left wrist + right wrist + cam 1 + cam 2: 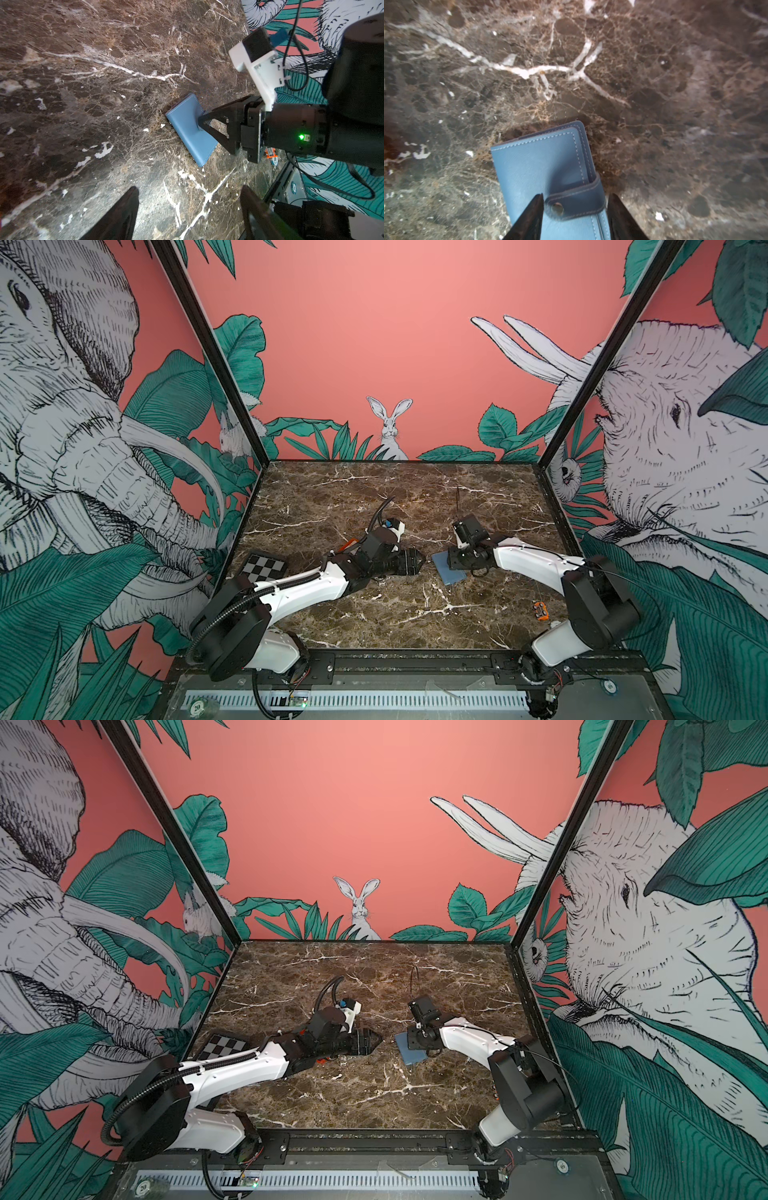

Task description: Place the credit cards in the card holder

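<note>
The card holder (448,570) (412,1053) is a slate-blue wallet lying closed on the marble, its snap tab (577,202) fastened. My right gripper (575,198) (456,562) points down onto it, open, with its jaws either side of the tab: one fingertip (537,202) rests on the cover at the tab's snap end, the other (614,202) stands just off the wallet's edge. My left gripper (189,188) (417,562) hangs open and empty a short way left of the card holder (187,128), facing it. No credit cards show in any view.
A checkerboard panel (266,566) lies at the table's left edge behind my left arm. Something orange (345,548) peeks out from behind the left wrist. A small orange object (540,610) lies at the front right. Walls close in the table's left, right and back.
</note>
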Controlling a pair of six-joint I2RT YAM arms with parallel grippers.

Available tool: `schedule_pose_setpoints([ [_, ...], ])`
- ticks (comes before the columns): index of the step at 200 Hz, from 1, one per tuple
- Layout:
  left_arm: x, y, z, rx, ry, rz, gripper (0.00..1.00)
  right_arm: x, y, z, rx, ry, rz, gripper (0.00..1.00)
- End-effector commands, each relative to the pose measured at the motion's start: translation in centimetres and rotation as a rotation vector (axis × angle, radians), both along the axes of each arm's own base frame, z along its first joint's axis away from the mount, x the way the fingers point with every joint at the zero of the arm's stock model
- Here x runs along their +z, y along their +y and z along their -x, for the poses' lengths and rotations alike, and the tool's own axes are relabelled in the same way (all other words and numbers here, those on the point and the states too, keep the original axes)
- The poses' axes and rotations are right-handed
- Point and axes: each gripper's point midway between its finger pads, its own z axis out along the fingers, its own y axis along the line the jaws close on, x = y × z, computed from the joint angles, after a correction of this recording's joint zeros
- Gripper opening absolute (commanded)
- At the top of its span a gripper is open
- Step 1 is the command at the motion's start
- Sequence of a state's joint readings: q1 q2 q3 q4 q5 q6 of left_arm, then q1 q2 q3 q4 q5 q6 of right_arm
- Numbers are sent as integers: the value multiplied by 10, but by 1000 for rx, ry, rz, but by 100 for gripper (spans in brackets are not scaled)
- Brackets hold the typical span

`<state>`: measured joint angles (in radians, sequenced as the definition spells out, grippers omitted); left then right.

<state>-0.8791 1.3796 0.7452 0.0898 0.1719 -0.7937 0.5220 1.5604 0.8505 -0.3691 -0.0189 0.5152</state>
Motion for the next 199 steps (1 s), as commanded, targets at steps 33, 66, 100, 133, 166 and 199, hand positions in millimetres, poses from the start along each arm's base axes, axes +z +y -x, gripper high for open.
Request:
schedule_pose_setpoints([
  [33, 9, -2, 1, 0, -17, 39, 79, -8, 2, 8, -12, 5, -44, 44],
  [66, 9, -6, 0, -2, -17, 56, 78, -16, -6, 29, -66, 15, -45, 41],
  [100, 4, -9, 1, -11, -1, 55, 78, -16, -11, 44, -121, 9, -58, 37],
  [133, -2, -11, 0, -9, 18, 57, 78, -9, -4, 47, -113, 5, -99, 36],
  [166, -10, -19, 4, -23, 38, 61, 77, 9, 0, 43, -78, -44, -125, 40],
  [199, -21, -28, 7, -30, 78, 84, 76, 25, -6, 41, -68, -88, -109, 41],
])
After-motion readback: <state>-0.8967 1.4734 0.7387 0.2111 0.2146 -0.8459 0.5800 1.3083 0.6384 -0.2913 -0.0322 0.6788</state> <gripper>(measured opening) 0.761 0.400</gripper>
